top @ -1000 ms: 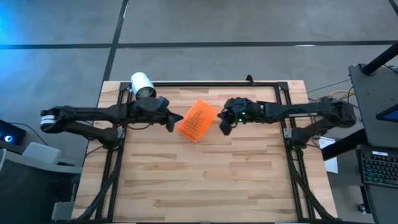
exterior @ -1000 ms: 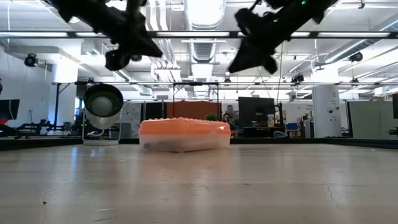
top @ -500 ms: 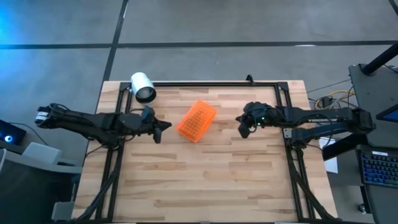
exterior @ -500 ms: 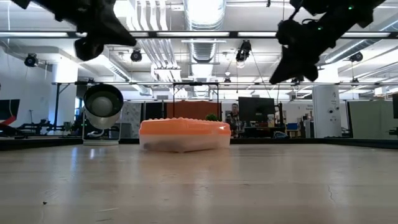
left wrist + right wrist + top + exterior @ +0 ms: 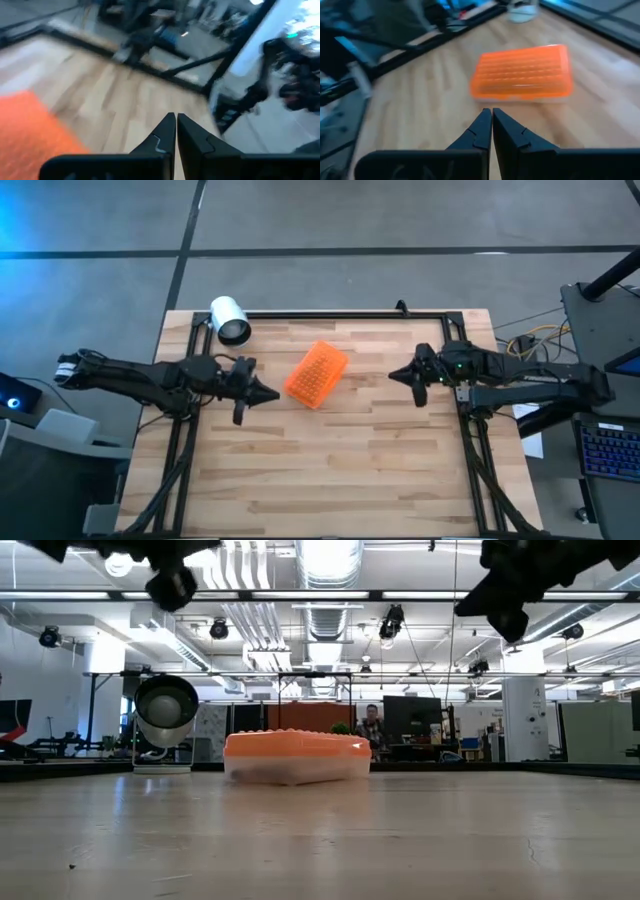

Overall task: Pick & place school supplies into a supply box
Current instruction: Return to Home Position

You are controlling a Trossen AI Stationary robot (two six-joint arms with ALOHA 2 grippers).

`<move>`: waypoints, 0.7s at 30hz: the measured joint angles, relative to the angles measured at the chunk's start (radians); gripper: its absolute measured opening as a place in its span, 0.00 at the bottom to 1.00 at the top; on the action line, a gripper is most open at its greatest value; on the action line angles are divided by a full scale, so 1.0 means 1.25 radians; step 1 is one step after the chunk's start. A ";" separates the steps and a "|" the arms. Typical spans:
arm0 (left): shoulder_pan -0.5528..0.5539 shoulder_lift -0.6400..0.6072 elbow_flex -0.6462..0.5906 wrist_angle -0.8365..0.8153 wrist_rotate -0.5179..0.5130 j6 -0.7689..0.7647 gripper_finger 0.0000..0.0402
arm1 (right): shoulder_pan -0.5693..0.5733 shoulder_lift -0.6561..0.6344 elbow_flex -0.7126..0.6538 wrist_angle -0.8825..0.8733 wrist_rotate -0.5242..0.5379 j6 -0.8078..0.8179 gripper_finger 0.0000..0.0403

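Since the supply box (image 5: pixel 316 374) lies shut at the middle of the table (image 5: pixel 350 470), the step in hand seems to be taking both arms home. The left tool (image 5: pixel 270 393) and the right tool (image 5: pixel 395 374) hang on either side of it, apart from it, each with fingers pressed together. Best to draw them outward and high, never brushing the box. Only the white cylinder (image 5: pixel 230 320), near the left arm at a table corner, calls for care.
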 joint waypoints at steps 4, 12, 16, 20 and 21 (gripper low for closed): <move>0.022 -0.058 -0.073 -0.006 -0.011 -0.052 0.00 | 0.000 -0.060 -0.086 0.073 -0.089 -0.008 0.02; 0.023 -0.250 -0.240 0.098 -0.067 -0.075 0.00 | -0.003 -0.197 -0.209 0.190 -0.149 0.054 0.02; 0.023 -0.339 -0.302 0.106 -0.103 -0.048 0.00 | -0.003 -0.252 -0.247 0.189 -0.071 0.057 0.02; 0.023 -0.414 -0.344 0.109 -0.096 -0.007 0.00 | -0.003 -0.288 -0.279 0.203 -0.054 0.077 0.02; 0.023 -0.431 -0.353 0.109 -0.091 0.002 0.00 | -0.004 -0.295 -0.286 0.208 -0.053 0.084 0.02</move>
